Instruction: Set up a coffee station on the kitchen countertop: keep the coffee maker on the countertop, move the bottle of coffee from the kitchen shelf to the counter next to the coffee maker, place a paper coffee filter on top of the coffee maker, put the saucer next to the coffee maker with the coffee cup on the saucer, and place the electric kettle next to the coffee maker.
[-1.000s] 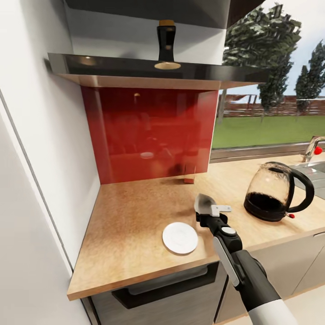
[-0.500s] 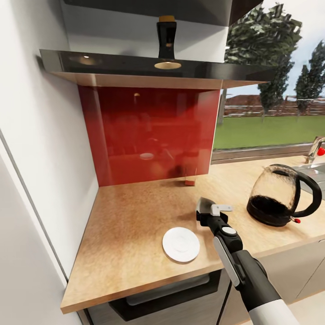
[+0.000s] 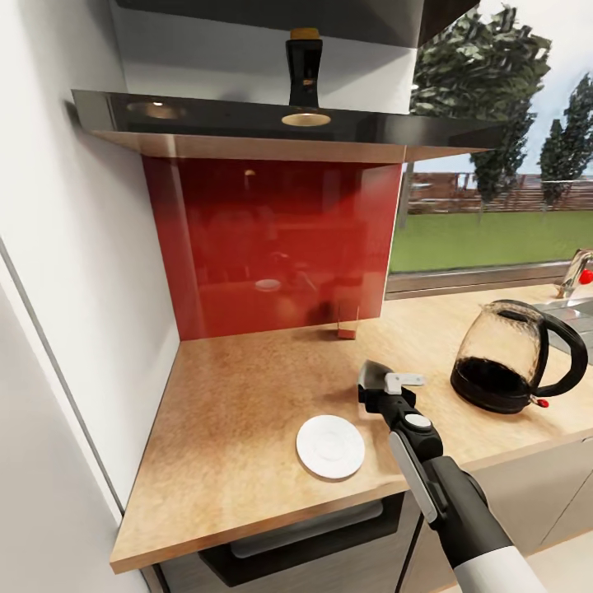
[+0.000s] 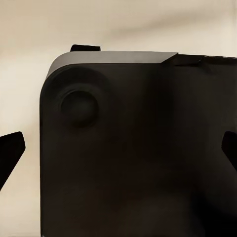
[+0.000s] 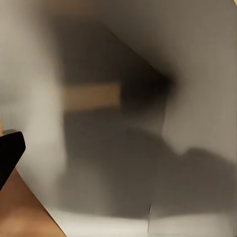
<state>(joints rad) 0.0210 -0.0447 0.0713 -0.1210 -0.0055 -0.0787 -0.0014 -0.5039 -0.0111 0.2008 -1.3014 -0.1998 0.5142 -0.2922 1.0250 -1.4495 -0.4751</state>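
Head view: right arm reaches in from lower right of the frame, its end effector (image 3: 380, 380) over the tabletop (image 3: 239, 412) just right of centre. It is open at the paper filter (image 3: 375, 375), a grey-white cone not gripped by the fingers; a small white tab sticks out to the right. In the right wrist view the filter (image 5: 148, 118) is right up against the lens, blurred grey paper with a dark fold, a slice of beige tabletop at lower left and one dark fingertip (image 5: 9, 148) at the left edge.

Saucer (image 3: 330, 446) lies flat on the tabletop, lower centre, near the front edge, just left of and below the right end effector, apart from it. Kettle (image 3: 515, 356) stands upright at right of the frame, glass dome, black base and handle, red switch low down, well right of the end effector. Coffee bottle (image 3: 304, 67) stands upright on the dark glossy shelf (image 3: 247, 123) at upper centre, against the white wall. Red backsplash panel (image 3: 272, 247) below the shelf. Tap (image 3: 576, 272) at far right edge; window with lawn and trees behind.

Left wrist view: a dark rounded-corner box (image 4: 128, 148) with a round knob close to the lens, pale surface behind. Left end effector (image 4: 118, 153) has fingertips at both picture edges, spread wide apart, released, gripping nothing.
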